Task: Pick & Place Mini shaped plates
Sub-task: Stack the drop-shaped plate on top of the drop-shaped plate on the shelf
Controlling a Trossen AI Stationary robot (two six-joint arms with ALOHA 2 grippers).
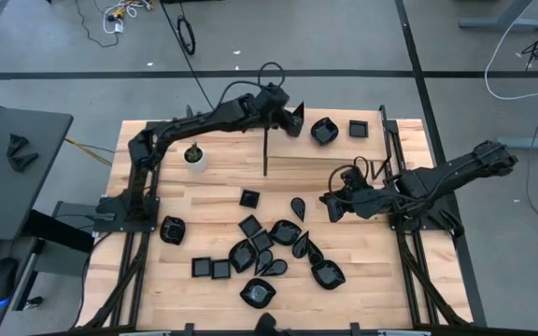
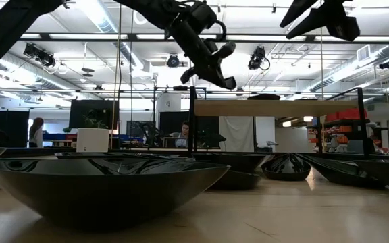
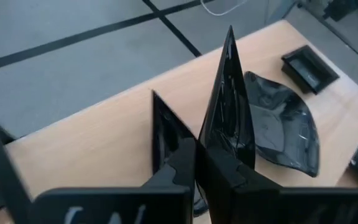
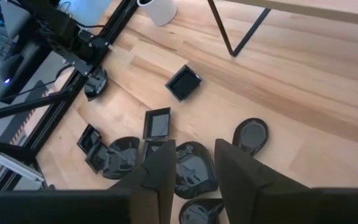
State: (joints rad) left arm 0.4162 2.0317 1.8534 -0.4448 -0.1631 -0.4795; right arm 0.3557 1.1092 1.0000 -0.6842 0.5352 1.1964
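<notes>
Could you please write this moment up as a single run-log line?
left gripper: shut on black plate, above table's far edge | right gripper: jaws mostly shut, over plate cluster | placed: two plates

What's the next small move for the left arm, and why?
Probably lower the left gripper toward the bare wood beside the rounded plate and square plate, then release. Its fingers are shut on a pointed black plate, held on edge above the table's far side. The right gripper hovers mostly shut over the main pile.
</notes>
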